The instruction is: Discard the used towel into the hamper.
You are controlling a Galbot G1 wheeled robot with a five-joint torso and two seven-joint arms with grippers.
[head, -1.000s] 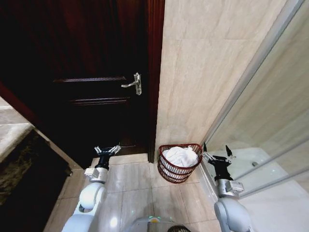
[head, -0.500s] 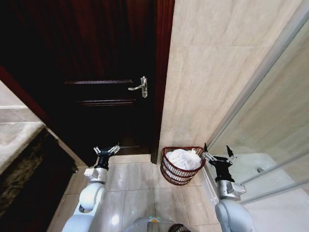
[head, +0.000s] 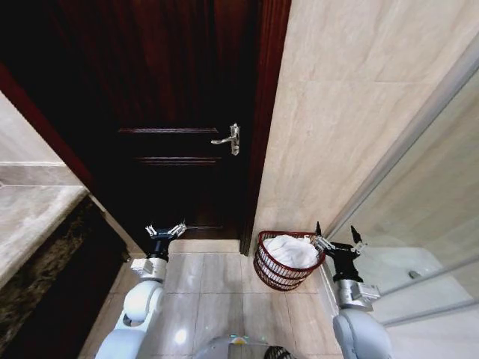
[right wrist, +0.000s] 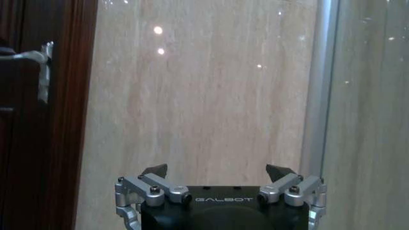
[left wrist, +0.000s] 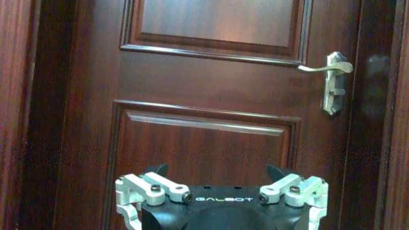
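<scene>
From the head camera, the hamper (head: 289,259), a round basket of dark reddish-brown woven ribs that narrows toward its base, stands on the glossy beige floor tiles (head: 200,273) against the pale stone-look wall (head: 337,112), just beside the dark wooden door (head: 172,127). A white towel (head: 293,250) lies bunched inside it, mounded up to the rim. The door has raised panels and a silver lever handle (head: 229,139). The left gripper (head: 165,230) is held low in front of the door, its fingers spread apart and holding nothing; the right gripper (head: 334,240) is just beside the hamper's rim on the side of the glass panel (head: 419,187), fingers likewise spread and empty. At the far left runs a mottled stone counter (head: 30,217). In the left wrist view, the gripper (left wrist: 217,171) carries the word "GALBOT" in white on its black body, with silver metal knuckles and dark pointed fingertips set wide, facing the door's moulded panels and the handle (left wrist: 329,79). In the right wrist view, the same "GALBOT" lettering shows on the gripper (right wrist: 217,170), fingers wide, facing the polished wall (right wrist: 204,91) and a metal frame strip (right wrist: 319,86).
</scene>
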